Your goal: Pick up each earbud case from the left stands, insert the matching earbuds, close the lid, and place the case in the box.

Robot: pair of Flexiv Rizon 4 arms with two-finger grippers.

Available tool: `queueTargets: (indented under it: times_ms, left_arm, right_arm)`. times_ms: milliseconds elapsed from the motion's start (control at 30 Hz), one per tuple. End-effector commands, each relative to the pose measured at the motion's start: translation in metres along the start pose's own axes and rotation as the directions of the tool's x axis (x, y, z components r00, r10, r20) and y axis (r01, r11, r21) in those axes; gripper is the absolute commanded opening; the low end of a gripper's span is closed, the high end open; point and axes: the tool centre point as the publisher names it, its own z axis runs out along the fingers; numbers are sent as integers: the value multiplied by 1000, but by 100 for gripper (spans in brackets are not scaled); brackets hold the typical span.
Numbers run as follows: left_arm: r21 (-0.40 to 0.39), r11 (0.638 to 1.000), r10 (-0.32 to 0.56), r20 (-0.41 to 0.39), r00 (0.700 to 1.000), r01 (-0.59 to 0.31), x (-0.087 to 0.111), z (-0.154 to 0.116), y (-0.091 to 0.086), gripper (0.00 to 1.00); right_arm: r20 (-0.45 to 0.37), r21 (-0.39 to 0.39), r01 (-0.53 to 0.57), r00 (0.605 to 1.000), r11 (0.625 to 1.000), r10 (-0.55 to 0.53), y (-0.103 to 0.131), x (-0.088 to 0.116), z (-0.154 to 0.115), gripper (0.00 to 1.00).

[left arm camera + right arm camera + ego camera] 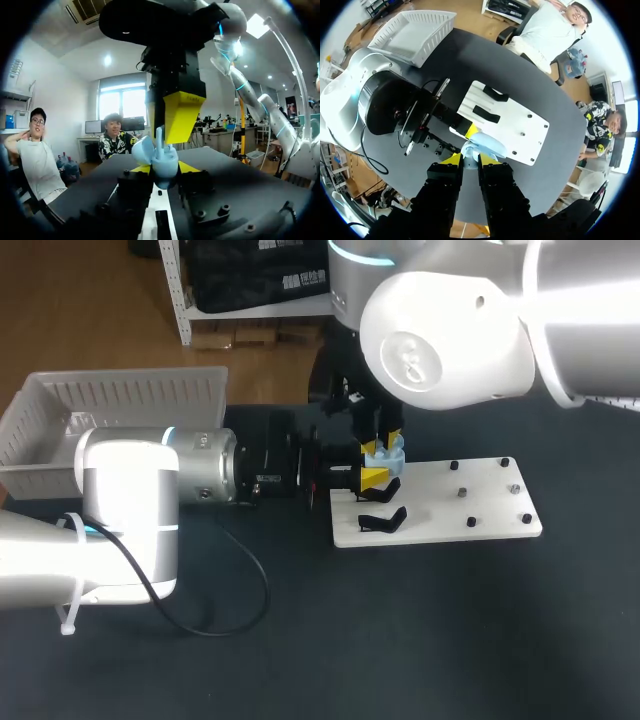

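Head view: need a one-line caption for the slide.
Left hand holds the open pale blue earbud case over the white board, right hand gripping it from above.

Dark table (420,640); black cable (266,585) looped on it.

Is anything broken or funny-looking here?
No, nothing looks broken, spilled or crooked. The blue case has its lid open and is held by the left gripper beside the white board, which fits the job.
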Motion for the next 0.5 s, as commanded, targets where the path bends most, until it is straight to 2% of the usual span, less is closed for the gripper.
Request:
queueTargets:
  times_ms: [33,500]
  left_arm:
    - [-3,1000,4,5,1000,-4,1,0,0,0]
    - [-3,1000,4,5,1000,-4,1,0,0,0]
  right_arm:
    - [-3,2,1,1000,1000,-1,0,-2,2,0]
    - [-18,7,9,1000,1000,-9,-1,-3,8,0]
